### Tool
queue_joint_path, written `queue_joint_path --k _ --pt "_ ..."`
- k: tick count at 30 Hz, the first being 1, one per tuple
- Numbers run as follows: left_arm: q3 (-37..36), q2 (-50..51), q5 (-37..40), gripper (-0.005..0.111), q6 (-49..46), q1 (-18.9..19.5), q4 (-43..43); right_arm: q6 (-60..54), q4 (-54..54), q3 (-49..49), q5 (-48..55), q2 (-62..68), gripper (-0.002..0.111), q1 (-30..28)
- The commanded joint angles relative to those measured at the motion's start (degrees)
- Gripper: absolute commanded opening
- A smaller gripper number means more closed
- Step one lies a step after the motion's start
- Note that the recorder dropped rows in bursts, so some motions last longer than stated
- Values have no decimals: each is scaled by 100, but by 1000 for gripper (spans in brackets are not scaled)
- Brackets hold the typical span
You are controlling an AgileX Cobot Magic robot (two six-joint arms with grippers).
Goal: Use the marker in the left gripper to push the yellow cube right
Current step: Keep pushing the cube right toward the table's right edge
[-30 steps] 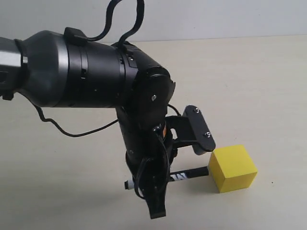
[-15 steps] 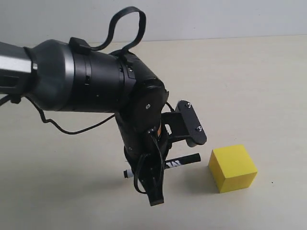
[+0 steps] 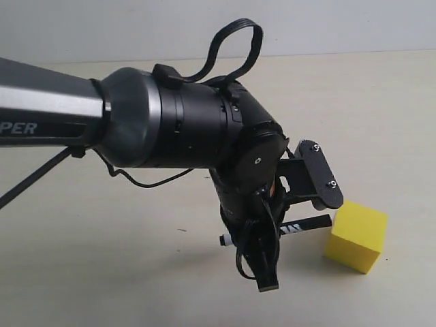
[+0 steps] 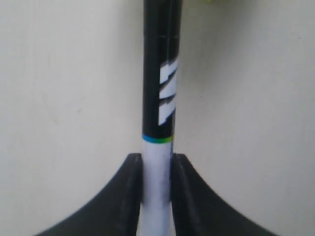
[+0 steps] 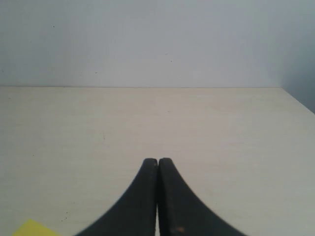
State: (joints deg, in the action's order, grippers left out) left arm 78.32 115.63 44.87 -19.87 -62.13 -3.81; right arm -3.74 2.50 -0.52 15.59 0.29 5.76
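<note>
In the exterior view my left gripper (image 3: 298,235) is shut on the marker (image 3: 300,225), which lies level just above the table. The marker's black end points right and meets the left face of the yellow cube (image 3: 356,236), which sits skewed on the table at the lower right. The left wrist view shows the white barrel of the marker (image 4: 158,98) clamped between the two black fingers of the left gripper (image 4: 157,164). My right gripper (image 5: 158,162) is shut on nothing over bare table, and a corner of the yellow cube (image 5: 31,229) shows beside it.
The thick black and grey arm (image 3: 136,129) with its looping cable (image 3: 235,41) spans the left and middle of the exterior view. The beige table (image 3: 381,102) runs back to a pale wall (image 5: 147,39).
The left arm has swung right with the marker. The marker's end has reached the cube, and the cube has slid right and turned a little.
</note>
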Motion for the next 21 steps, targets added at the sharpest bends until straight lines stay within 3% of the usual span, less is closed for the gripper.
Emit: queue_joint_path --k 1,6,12,21 --pt "38 -5 457 0 115 96 -16 -51 23 24 -26 -29 0 -38" --pt "37 -5 758 0 193 189 -63 -51 23 24 -26 -29 0 -38" --pt "37 8 237 0 166 202 -135 -51 23 24 -26 -29 0 -38" --pt "103 207 299 0 61 -593 -232 -51 23 24 -26 -29 0 -38"
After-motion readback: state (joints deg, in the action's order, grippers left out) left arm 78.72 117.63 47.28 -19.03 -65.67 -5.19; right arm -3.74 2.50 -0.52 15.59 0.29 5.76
